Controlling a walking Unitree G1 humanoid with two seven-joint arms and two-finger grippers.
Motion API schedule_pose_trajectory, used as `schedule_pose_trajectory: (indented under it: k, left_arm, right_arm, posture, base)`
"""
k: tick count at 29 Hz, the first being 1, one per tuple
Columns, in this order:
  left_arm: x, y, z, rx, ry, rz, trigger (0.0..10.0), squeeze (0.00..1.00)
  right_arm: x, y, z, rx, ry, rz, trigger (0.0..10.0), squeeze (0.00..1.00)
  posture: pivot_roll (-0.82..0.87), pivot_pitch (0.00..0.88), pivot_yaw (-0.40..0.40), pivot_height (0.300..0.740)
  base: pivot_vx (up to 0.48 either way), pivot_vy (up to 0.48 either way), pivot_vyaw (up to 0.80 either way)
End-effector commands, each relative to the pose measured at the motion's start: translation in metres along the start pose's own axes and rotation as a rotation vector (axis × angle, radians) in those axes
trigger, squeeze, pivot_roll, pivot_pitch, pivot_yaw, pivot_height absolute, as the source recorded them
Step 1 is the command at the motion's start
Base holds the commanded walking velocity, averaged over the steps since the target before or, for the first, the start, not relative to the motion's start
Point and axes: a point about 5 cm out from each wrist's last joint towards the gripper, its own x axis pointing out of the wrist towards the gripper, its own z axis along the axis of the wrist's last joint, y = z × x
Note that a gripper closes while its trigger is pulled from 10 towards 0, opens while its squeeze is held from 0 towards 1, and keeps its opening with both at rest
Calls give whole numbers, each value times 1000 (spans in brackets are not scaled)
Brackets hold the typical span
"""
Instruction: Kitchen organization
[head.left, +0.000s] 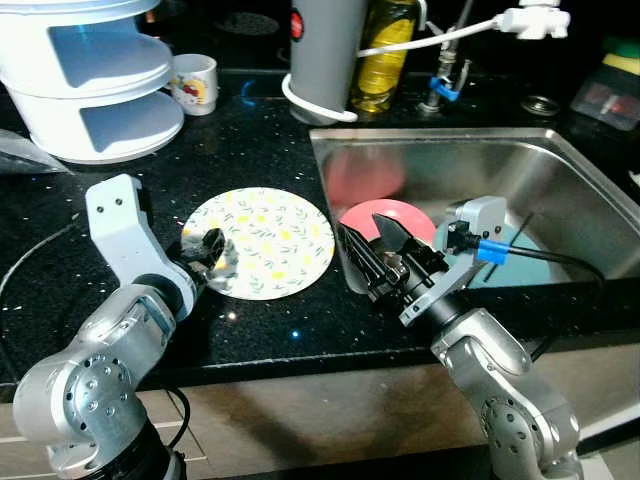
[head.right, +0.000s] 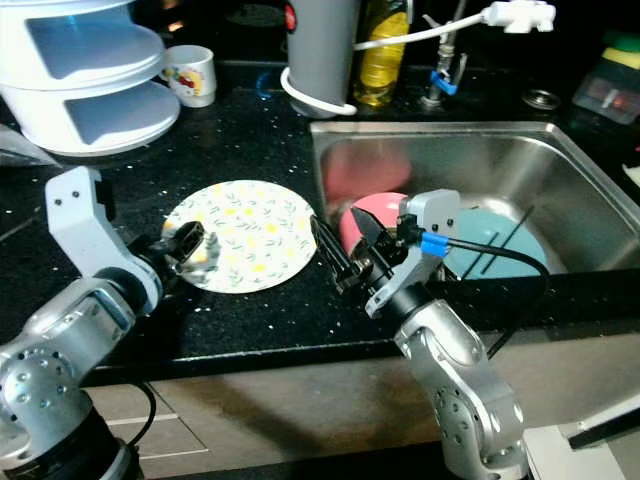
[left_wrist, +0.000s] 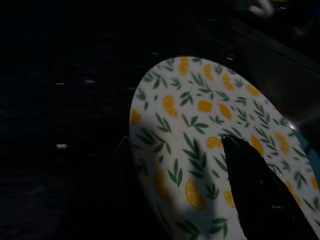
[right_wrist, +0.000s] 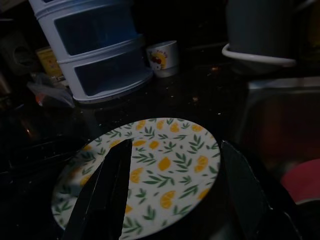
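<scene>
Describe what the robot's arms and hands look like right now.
Both arms are silver, jointed metal with white housings near the wrists. Each ends in a hand of two long black fingers: left hand, right hand. The right wrist carries a black cable with a blue connector.

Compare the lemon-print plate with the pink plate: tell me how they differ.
The lemon-print plate is white with yellow lemons and green leaves; the pink plate is plain pink. The lemon-print plate is held above the black countertop by the left gripper; the pink plate sits down in the steel sink. The left gripper is at the lemon-print plate's rim, one finger over it; the pink plate lies partly hidden behind the open right gripper. Both are round.
</scene>
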Motion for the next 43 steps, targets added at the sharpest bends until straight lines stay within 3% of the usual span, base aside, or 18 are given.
schedule_pose_trajectory:
  k: [1, 10, 14, 18, 25, 29, 32, 33, 38, 43]
  left_arm:
    - [-1, -4, -9, 59, 47, -42, 10000, 0]
    - [-2, -17, -5, 152, 21, -99, 10000, 0]
    - [-2, -16, -5, 152, 16, -92, 10000, 0]
    - [-2, -6, -7, 118, 31, -22, 10000, 0]
    - [1, 3, -12, 27, 56, 38, 10000, 0]
    - [1, 12, -7, -18, 12, 97, 10000, 0]
    - [7, 23, -6, -119, 2, 145, 10000, 0]
    - [7, 23, -6, -119, 2, 145, 10000, 0]
    - [29, 31, 1, -289, -30, 112, 10000, 0]
    - [40, 30, 3, -340, -20, 81, 10000, 0]
  right_arm:
    - [0, 0, 2, -6, -16, 6, 10000, 0]
    - [-1, 3, 6, 42, -58, 22, 10000, 0]
    - [-1, 3, 6, 48, -62, 26, 10000, 0]
    - [0, 5, 5, 55, -60, 34, 10000, 0]
    - [0, 4, 4, 52, -46, 38, 10000, 0]
    - [-1, 3, 3, 50, -39, 35, 10000, 0]
    - [-1, 3, 3, 46, -35, 31, 10000, 0]
    - [-1, 3, 3, 46, -35, 31, 10000, 0]
    - [0, 2, 3, 34, -31, 18, 10000, 0]
    - [1, 2, 4, 27, -31, 13, 10000, 0]
  posture:
    - [106, 34, -98, 740]
    - [108, 36, -94, 740]
    - [108, 36, -94, 740]
    - [116, 37, -95, 740]
    - [113, 38, -94, 740]
    - [111, 39, -95, 740]
    - [107, 41, -95, 740]
    - [107, 41, -95, 740]
    - [94, 42, -98, 740]
    - [81, 41, -95, 740]
  base:
    - [0, -454, 800]
    - [0, -252, 704]
    - [0, 0, 0]
    - [0, 0, 0]
    - [0, 0, 0]
    - [0, 0, 0]
    - [0, 0, 0]
    - [0, 0, 0]
    - [0, 0, 0]
    - [0, 0, 0]
